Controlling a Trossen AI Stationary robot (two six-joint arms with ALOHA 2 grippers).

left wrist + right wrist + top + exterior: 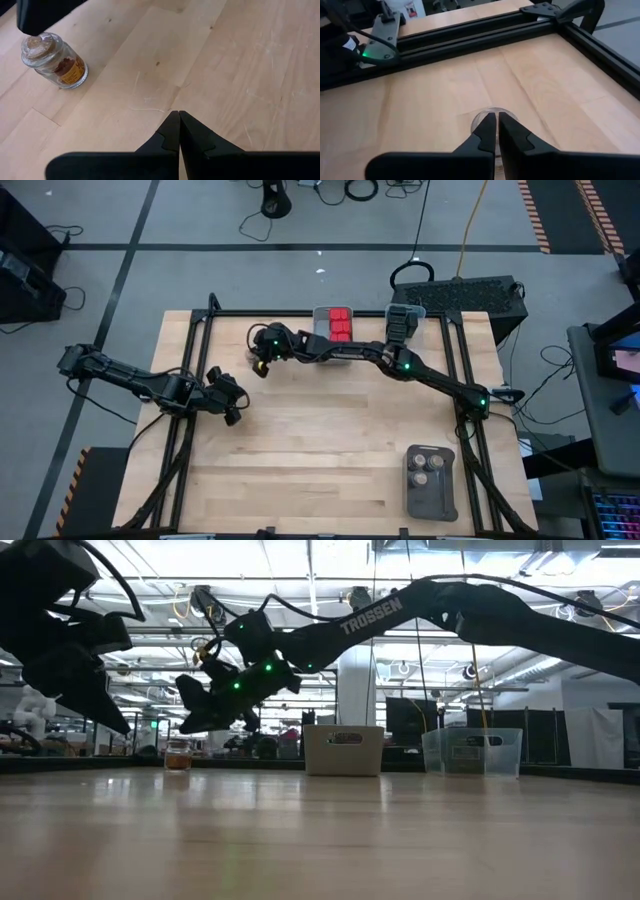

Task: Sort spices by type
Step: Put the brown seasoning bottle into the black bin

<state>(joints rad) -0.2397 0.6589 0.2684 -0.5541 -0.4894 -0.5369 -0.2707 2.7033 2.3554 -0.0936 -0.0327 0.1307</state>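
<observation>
1. The left gripper point(232, 402) waits over bare table at the left, its fingers pressed together and holding nothing.
2. The one loose spice jar point(54, 61), round glass with a tan top, stands upright toward the far left of the table point(330, 450).
3. The right gripper point(496, 131) hovers directly above that jar, fingers shut tip to tip with the jar's top showing just below them; it grips nothing.
4. The grey bin point(334, 330) of red-capped spices sits at the far edge, the clear bin point(402, 320) to its right, and the dark tray point(432, 481) of tan-topped jars at the near right.
5. Risk: closed fingertips descending onto the jar could push or topple it, since they cannot straddle it.
</observation>
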